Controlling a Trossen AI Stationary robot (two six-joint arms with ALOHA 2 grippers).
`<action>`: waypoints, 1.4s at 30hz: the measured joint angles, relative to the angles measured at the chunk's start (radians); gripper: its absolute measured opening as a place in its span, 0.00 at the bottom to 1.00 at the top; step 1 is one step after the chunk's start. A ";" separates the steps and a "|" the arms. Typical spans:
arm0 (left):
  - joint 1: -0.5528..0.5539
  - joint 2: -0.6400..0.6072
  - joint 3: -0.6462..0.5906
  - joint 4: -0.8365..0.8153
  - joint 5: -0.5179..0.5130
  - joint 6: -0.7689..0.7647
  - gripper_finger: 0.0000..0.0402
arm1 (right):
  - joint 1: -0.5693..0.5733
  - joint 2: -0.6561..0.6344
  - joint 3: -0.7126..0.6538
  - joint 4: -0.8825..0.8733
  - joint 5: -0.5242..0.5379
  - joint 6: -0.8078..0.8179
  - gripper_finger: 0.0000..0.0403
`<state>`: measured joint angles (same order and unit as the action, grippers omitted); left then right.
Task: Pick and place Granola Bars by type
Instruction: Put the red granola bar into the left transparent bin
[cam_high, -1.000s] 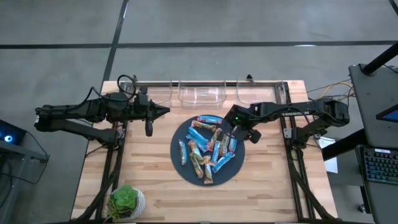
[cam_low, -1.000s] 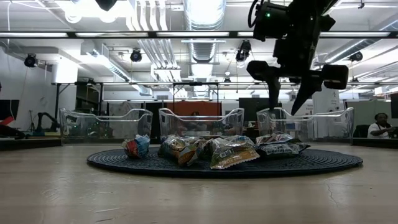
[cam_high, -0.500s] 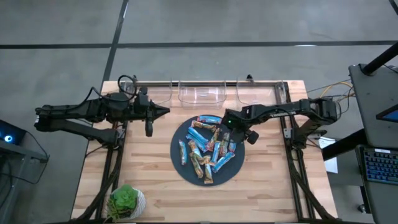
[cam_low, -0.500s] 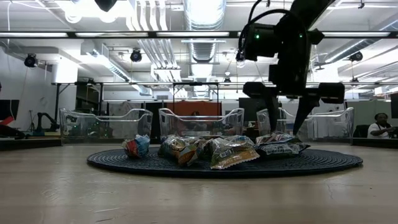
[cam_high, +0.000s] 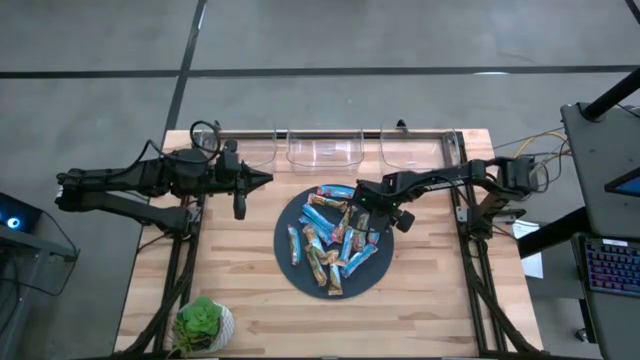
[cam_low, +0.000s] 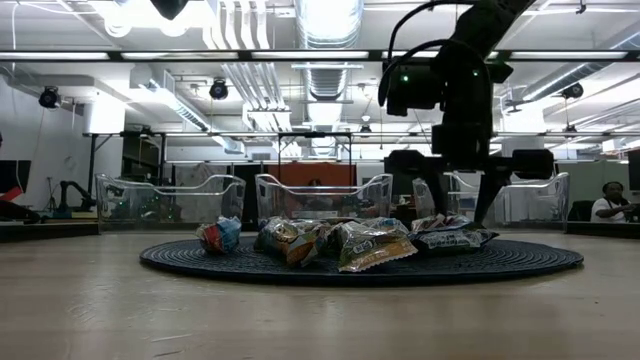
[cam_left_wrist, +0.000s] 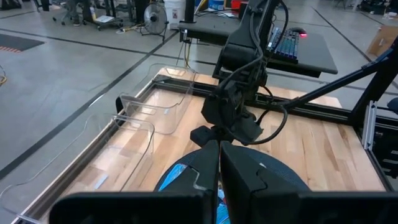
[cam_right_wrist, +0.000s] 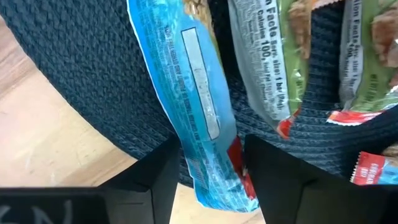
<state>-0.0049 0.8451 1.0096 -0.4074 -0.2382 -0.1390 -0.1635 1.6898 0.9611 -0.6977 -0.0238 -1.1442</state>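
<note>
A wooden bench (cam_high: 250, 290) seen from straight above carries a large dark round woven mat (cam_high: 285, 240) at its centre. A heap of granola bars (cam_high: 335, 240) lies on the mat: bright blue wrappers, blue ones with red and white, and brown-tan ones, overlapping one another. Clear plastic bins (cam_high: 322, 150) stand in a row along the bench's 12 o'clock edge. A small potted plant (cam_high: 202, 322) sits near the 7 o'clock corner.

The left arm waits at 9 o'clock, well apart from the mat, its left tool (cam_high: 268, 178) with fingers pressed together and holding nothing.

The right arm reaches in from 3 o'clock. Its right tool (cam_high: 366, 212) is low over the mat's 2 o'clock edge, fingers spread apart. In the right wrist view one bright blue bar (cam_right_wrist: 193, 106) lies on the mat between the two dark fingers (cam_right_wrist: 155, 180), its end hanging over the mat's rim. Whether the fingers touch the wrapper cannot be told. A green-labelled bar (cam_right_wrist: 264, 62) lies just beside it.
</note>
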 joint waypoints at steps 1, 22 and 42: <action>0.000 0.000 0.000 0.000 0.000 0.000 0.00 | 0.000 0.002 0.000 0.001 0.000 0.000 0.42; 0.000 0.000 0.000 -0.015 0.000 0.000 0.00 | 0.000 0.029 -0.007 0.003 -0.005 0.016 0.39; 0.000 0.000 0.000 -0.016 0.000 0.000 0.00 | 0.000 0.029 -0.013 -0.002 -0.013 0.019 0.23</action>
<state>-0.0050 0.8451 1.0096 -0.4235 -0.2379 -0.1395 -0.1635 1.7187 0.9478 -0.6998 -0.0372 -1.1255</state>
